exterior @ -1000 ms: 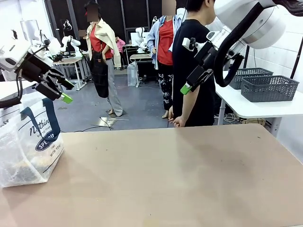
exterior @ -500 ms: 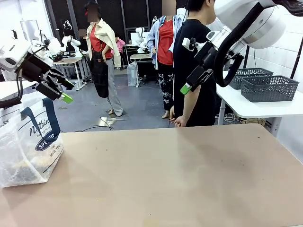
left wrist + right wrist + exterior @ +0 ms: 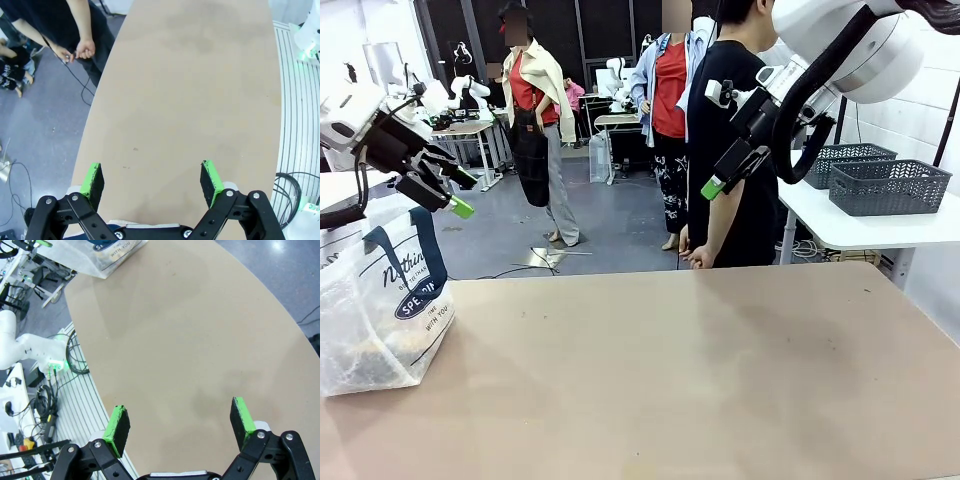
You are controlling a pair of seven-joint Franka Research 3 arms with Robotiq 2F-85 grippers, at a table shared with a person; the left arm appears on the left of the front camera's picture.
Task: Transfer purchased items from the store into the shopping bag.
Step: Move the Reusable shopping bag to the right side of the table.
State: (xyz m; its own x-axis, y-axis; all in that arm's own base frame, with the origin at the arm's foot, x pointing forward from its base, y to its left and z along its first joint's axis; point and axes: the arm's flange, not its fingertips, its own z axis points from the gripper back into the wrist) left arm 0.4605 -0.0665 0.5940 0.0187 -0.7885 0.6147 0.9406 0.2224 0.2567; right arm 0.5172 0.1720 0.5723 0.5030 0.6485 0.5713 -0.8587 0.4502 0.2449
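Note:
The shopping bag [image 3: 382, 300], clear plastic with navy handles and lettering, stands at the table's left edge; its corner also shows in the right wrist view [image 3: 112, 250]. Dim dark and yellowish purchased items [image 3: 365, 352] lie at its bottom, blurred by the plastic. My left gripper [image 3: 463, 195] hangs open in the air just above and behind the bag; its fingers [image 3: 152, 180] are spread wide over bare tabletop with nothing between them. High over the table's far edge, my right gripper [image 3: 715, 180] also stands open, empty above the table [image 3: 182, 422].
A person in black [image 3: 730, 150] stands at the far edge, hands [image 3: 85, 49] low beside the table. Grey lattice baskets [image 3: 890, 185] sit on a white side table at the right. The tan tabletop [image 3: 700, 370] stretches wide. Cables and an arm base [image 3: 30, 347] lie beyond its side.

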